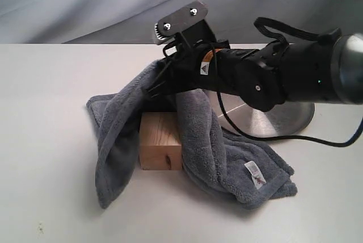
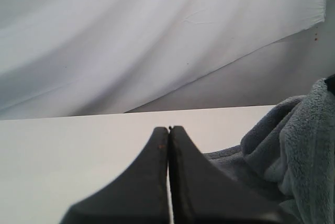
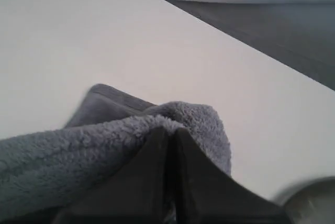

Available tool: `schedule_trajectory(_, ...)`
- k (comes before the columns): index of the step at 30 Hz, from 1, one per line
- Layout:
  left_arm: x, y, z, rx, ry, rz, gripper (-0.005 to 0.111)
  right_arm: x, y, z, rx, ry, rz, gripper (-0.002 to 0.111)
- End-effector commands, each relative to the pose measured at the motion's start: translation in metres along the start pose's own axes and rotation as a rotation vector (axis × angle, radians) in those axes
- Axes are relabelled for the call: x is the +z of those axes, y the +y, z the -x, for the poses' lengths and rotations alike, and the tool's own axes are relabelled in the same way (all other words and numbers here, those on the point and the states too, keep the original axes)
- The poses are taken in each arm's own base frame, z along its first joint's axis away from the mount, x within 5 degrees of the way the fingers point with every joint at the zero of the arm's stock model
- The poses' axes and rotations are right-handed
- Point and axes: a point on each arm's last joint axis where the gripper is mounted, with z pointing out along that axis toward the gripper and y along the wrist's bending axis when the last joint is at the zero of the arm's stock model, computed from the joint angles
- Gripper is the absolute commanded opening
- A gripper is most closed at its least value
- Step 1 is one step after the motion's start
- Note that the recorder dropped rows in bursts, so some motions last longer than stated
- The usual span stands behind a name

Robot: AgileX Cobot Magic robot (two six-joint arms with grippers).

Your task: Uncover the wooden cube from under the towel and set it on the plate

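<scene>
So that the wooden cube is bared, right gripper clamps a raised fold of the towel; left gripper clenched, empty.

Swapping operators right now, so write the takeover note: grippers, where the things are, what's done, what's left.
Left gripper: shut, empty, beside the towel.
Right gripper: shut on a raised towel fold.
Wooden cube: on the table, front face exposed, towel lifted off its top and lying along its sides.
Plate: behind the cube, partly hidden by the right arm.
Done: towel gripped, cube partly uncovered.
Left: pull towel clear, grasp cube, place it on plate.
</scene>
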Motion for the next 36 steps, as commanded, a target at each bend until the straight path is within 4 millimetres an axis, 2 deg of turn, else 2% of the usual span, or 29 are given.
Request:
schedule_trajectory(1,0.000,0.000,0.000,-0.005,-0.011,0.003,0.000,0.014,-0.015,-0.019,0.021,0.057,-0.032,0.000)
schedule_trajectory(9,0.000,0.000,0.000,-0.005,-0.011,0.003,0.000,0.044,-0.012,-0.064,0.001,0.198,-0.016,0.000)
schedule_trajectory(12,0.000,0.000,0.000,-0.005,-0.011,0.003,0.000,0.050,-0.011,-0.071,0.001,0.195,-0.017,0.000)
schedule_trajectory(20,0.000,0.000,0.000,-0.005,-0.011,0.003,0.000,0.051,-0.011,-0.060,0.039,0.077,-0.030,0.000)
schedule_trajectory(28,0.000,0.000,0.000,-0.005,-0.011,0.003,0.000,0.048,0.000,-0.075,0.071,0.263,0.000,0.000)
schedule_trajectory(32,0.000,0.000,0.000,-0.005,-0.011,0.003,0.000,0.044,0.015,-0.072,0.048,0.293,0.032,0.000)
schedule_trajectory(36,0.000,0.000,0.000,-0.005,-0.011,0.003,0.000,0.038,0.041,-0.070,0.005,0.327,0.086,0.000)
